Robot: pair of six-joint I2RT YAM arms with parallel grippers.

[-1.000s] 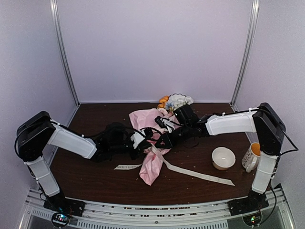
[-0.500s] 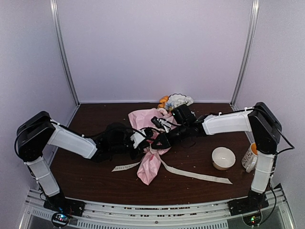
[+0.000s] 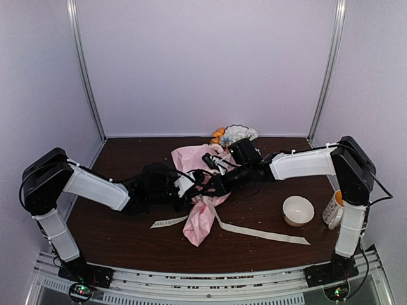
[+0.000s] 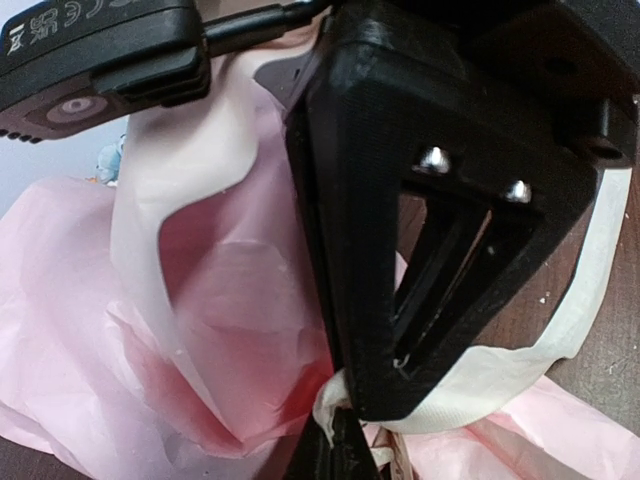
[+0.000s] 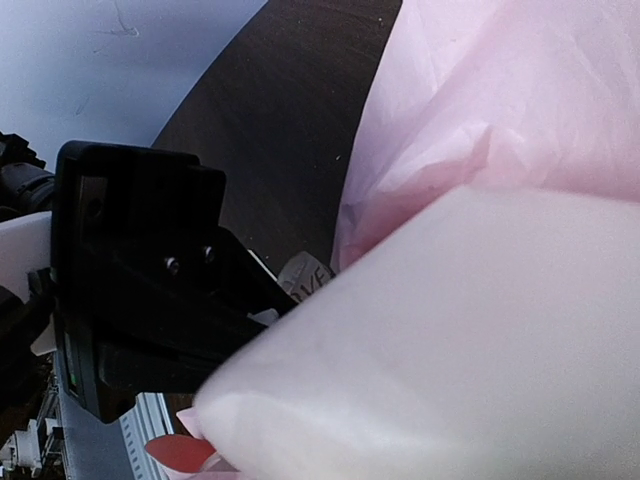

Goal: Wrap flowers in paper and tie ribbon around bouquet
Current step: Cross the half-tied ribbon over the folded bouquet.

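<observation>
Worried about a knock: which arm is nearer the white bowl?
Right. The right arm passes just behind the white bowl; the left arm lies far left of it.

Bouquet (image 3: 198, 222) centre; ribbon (image 3: 267, 234) trailing right, before bowl (image 3: 297, 210); mug (image 3: 335, 208) far right.

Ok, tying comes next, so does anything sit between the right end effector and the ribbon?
Yes: the paper bulges directly before the right end effector, and the left end effector holds the ribbon there.
</observation>
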